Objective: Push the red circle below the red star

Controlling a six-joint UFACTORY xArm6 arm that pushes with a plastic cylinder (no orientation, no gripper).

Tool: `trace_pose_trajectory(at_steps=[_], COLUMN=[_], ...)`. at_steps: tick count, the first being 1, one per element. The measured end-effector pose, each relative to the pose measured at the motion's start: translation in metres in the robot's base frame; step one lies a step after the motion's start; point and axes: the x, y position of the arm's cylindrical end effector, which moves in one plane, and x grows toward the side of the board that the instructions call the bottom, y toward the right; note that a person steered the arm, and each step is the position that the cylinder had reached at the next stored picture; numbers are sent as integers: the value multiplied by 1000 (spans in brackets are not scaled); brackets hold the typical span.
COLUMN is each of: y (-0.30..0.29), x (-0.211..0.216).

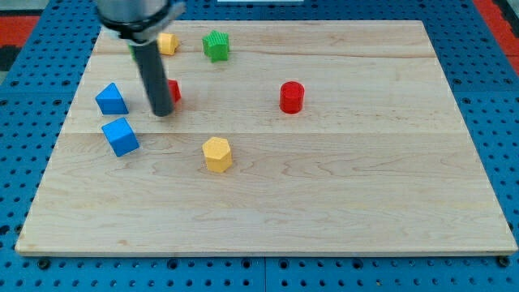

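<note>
The red circle (292, 96) is a short red cylinder standing right of the board's middle, in the upper half. The red star (173, 92) is mostly hidden behind my rod at the upper left; only its right edge shows. My tip (162, 112) rests on the board right at the red star's lower left side, far to the left of the red circle.
A blue triangular block (111, 99) and a blue cube (121, 136) lie left of my tip. A yellow hexagon (217, 153) lies below the middle. A yellow block (168, 43) and a green star-like block (216, 45) sit near the top edge. The wooden board (365, 186) lies on a blue pegboard.
</note>
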Motion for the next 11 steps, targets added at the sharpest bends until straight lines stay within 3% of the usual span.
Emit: trace_pose_trajectory(at_steps=[2,4,5,6,7,8,9,10,11], y=[46,206,283,208,135,143,221,262,163], x=[-48,-60,-22,5,-18,-20,12,-24,-49])
